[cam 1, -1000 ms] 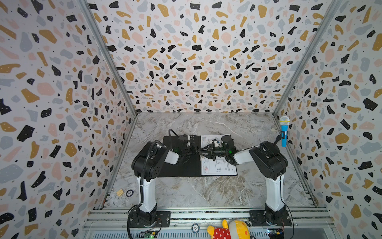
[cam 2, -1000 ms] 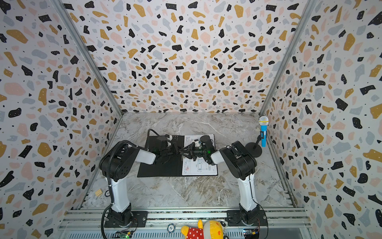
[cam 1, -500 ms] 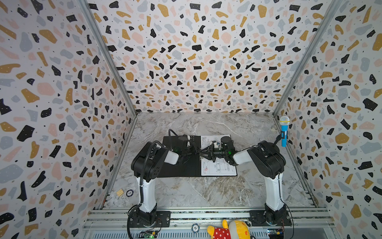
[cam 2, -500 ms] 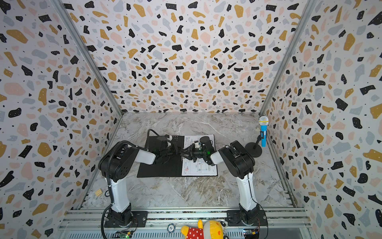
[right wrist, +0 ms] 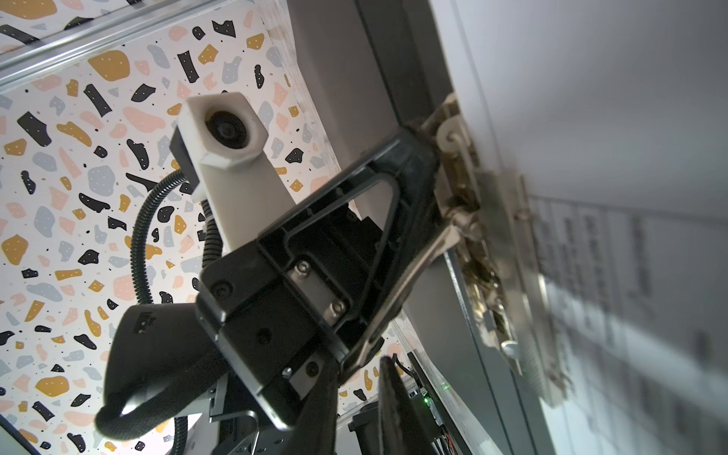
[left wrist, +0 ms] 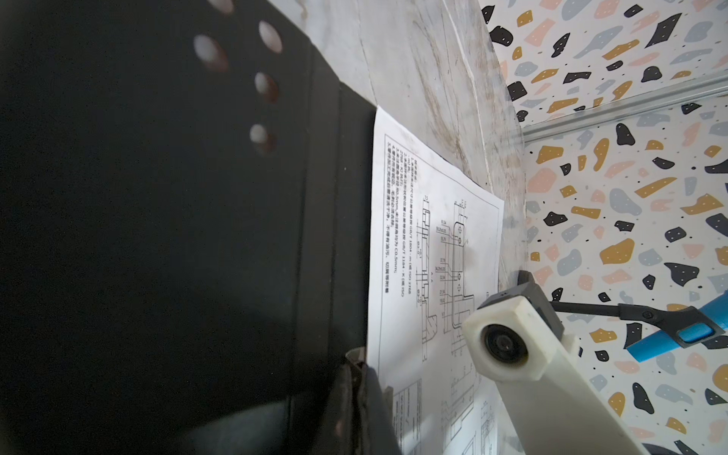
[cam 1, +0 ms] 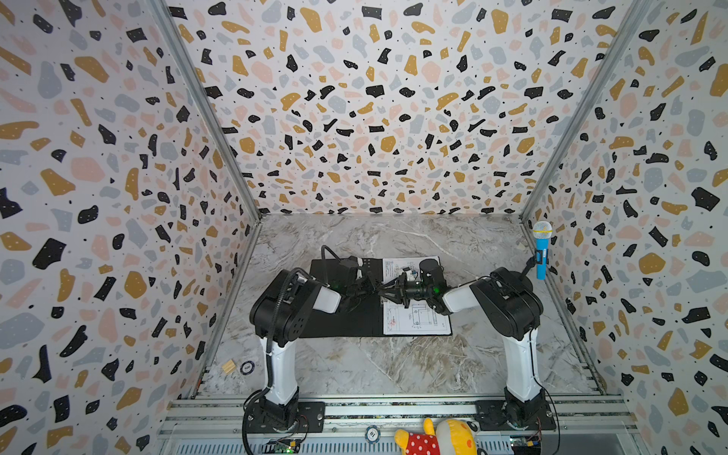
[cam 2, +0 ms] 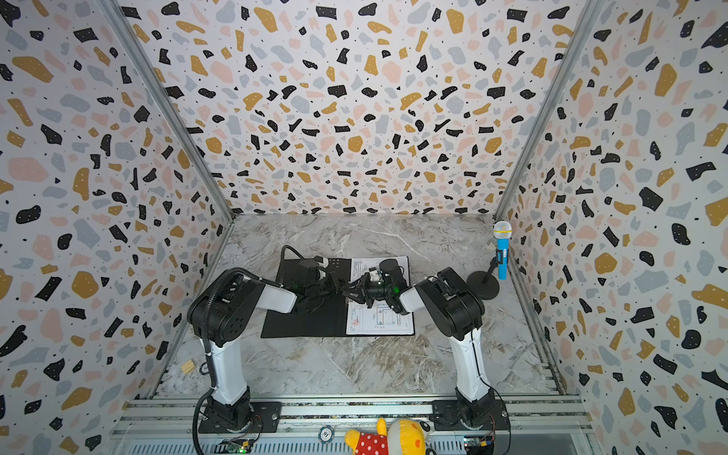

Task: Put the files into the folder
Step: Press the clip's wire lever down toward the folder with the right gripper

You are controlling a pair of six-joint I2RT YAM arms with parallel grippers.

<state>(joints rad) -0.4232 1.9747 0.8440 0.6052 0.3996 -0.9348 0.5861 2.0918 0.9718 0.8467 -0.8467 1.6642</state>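
The files (cam 1: 417,319), white printed paper sheets with a technical line drawing on the top one, are lying flat on the right-hand half of the folder (cam 1: 342,323). This is a flat black-lined folder, spread open on the grey marble-patterned table (cam 1: 394,366). Only the top sheet is showing, so the number beneath it cannot be told.

All places below are being given from the metal spine clip (right wrist: 472,236), which is sitting on the folder's central fold.

Nearer than the clip, the fold and the near edge of the sheets are lying uncovered.

At the clip, the two arms are standing tip to tip in both top views. The left gripper (cam 1: 370,289) is pointing at the clip from the bare black half. Its jaws are pressed together, nothing is showing between them, and its tip is resting against the clip's end. The right gripper (cam 1: 388,293) is pointing at the clip from over the files. Its fingers (right wrist: 390,398) are standing narrowly apart. The clip's thin metal lever (right wrist: 405,287) is slanting towards them, but whether they are pinching it cannot be told.

Beyond the clip, the sheets are running on to the folder's far edge.

Judgement: the files' long axis is running near to far, parallel to the fold, with their inner edge just beside the clip. Blur is hiding whether that edge is lying under the clip. The files are lying on the right arm's side of the clip, so the right arm is the nearer one.
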